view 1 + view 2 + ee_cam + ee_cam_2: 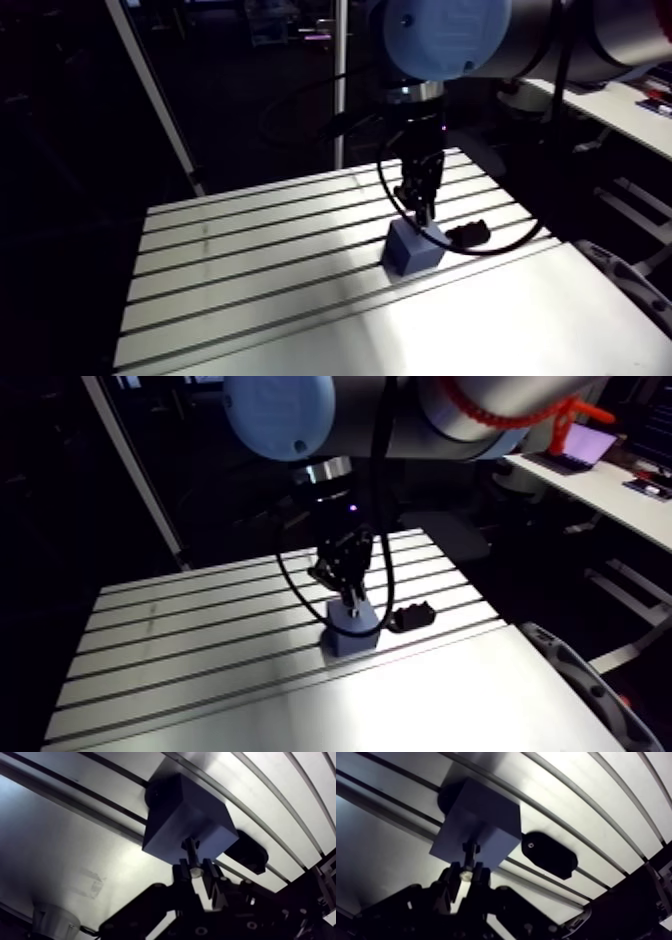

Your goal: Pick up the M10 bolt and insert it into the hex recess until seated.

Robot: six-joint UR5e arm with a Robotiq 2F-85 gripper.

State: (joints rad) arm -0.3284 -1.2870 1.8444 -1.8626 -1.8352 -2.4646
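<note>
Insertion is judged to be in hand: the M10 bolt is gripped between the narrowly set fingers of the gripper, its tip at the top of the blue block on the bench. The hex recess is hidden beneath it; a straight downward press is called for next.

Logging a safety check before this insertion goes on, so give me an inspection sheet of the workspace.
surface: slotted aluminium table, bare metal.
job's things: blue-grey block standing on the table; bolt held at its top face, whether seated cannot be told.
clutter: black part lying beside the block; pale ribbed cylinder off to one side of the gripper.
gripper: gripper shut on the bolt, directly over the block.
cables: black cable looping down from the arm past the gripper.
surroundings: white desk with a laptop off to one side, dark room behind.
</note>
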